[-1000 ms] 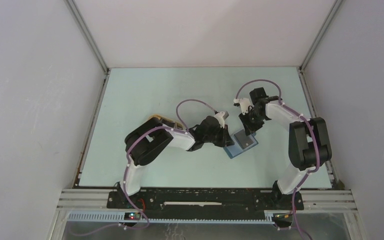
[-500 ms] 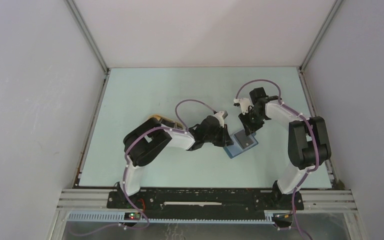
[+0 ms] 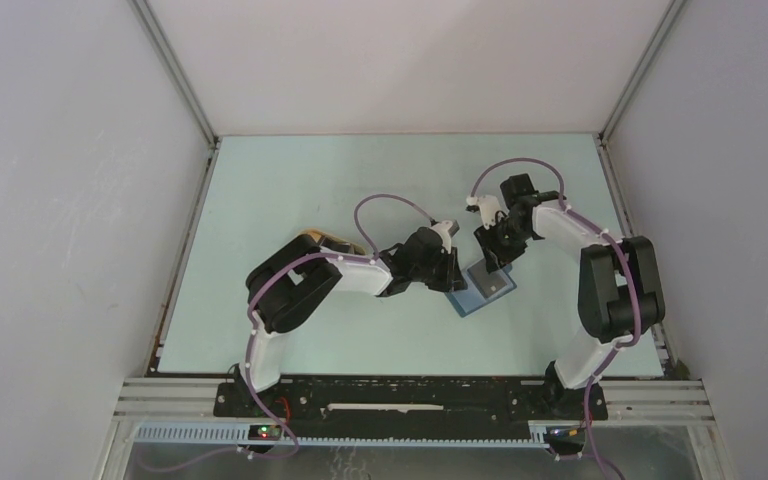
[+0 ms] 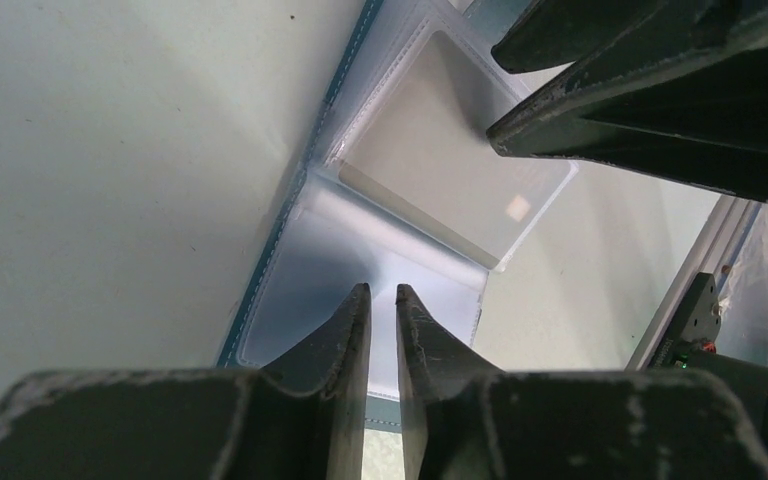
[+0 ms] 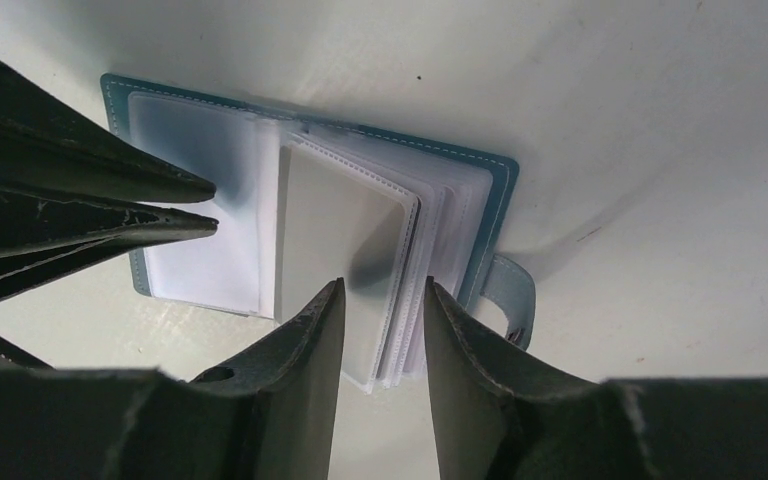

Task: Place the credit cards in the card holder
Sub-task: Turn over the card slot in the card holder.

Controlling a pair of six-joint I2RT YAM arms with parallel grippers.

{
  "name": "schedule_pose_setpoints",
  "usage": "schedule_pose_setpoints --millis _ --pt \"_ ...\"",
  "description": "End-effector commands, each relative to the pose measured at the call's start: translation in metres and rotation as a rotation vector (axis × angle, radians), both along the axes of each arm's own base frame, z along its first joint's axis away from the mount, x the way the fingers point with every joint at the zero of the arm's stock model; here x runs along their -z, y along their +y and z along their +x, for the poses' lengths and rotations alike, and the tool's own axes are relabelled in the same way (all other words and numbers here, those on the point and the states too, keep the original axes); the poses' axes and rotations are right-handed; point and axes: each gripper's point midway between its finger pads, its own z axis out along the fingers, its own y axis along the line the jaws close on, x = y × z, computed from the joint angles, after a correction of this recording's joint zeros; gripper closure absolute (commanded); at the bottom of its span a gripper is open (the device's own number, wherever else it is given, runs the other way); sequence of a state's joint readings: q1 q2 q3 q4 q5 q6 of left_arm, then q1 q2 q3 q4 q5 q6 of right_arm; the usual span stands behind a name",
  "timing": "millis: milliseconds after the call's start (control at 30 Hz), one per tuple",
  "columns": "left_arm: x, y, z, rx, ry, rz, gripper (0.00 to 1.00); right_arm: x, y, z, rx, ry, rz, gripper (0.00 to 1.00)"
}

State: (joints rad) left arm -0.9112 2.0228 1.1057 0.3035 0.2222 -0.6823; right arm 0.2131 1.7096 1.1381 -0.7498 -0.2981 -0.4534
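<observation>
Far left in the top view, a tan tray (image 3: 312, 235) with a rounded rim is mostly hidden under the left arm (image 3: 300, 285). The arm has white shells, black joints and a purple cable loop.

The left gripper (image 4: 380, 292) has black tapered, scuffed fingers. Its jaws are almost closed, with only a thin slit and nothing I can see between them. The tips are over the left page of the card holder (image 5: 501, 178); I can't tell if they're pressing on it.

The card holder lies open and flat on the table (image 3: 290, 180), mid-table between the two grippers. It has a teal cover with pale stitching along the rim. Its clear plastic sleeves (image 5: 450, 240) are stacked and fanned on the right page. A rounded snap tab (image 5: 513, 290) sticks out at the right edge.

One credit card (image 5: 345, 230) sits in the top sleeve. It is grey, matte and rectangular with rounded corners, and the wrist view shows a small pale square (image 4: 517, 207) on it.

The right gripper (image 5: 383, 285) has its jaws partly open and grips nothing. Its tips straddle the right edge of that card and sleeve; I can't tell whether they touch.

The right arm (image 3: 615, 290) folds back toward the right wall.

The holder's left edge is taken by the left fingers and its right page by the right ones. Smooth mint table shows around its other edges, with the side walls and near rail well apart.
</observation>
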Motion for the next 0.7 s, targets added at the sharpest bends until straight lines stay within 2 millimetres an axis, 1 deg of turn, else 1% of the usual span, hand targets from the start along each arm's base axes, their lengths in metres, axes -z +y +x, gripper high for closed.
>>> schedule_pose_setpoints --millis 0,133,367,567,667 --pt "-0.032 -0.009 0.008 0.021 -0.059 -0.044 0.79 -0.024 0.009 0.002 -0.040 -0.070 0.035 0.55" --pt "-0.037 -0.008 0.008 0.022 -0.069 -0.048 0.79 -0.026 0.007 0.004 -0.036 -0.096 0.022 0.49" --pt "-0.052 -0.005 0.009 0.017 -0.105 -0.061 0.77 -0.034 0.007 0.006 -0.041 -0.137 0.015 0.46" --pt "-0.067 0.005 0.010 0.000 -0.160 -0.060 0.72 -0.044 0.010 0.006 -0.061 -0.168 0.037 0.46" --pt "-0.077 0.015 0.012 -0.016 -0.208 -0.053 0.71 -0.052 0.013 0.004 -0.089 -0.191 0.055 0.46"
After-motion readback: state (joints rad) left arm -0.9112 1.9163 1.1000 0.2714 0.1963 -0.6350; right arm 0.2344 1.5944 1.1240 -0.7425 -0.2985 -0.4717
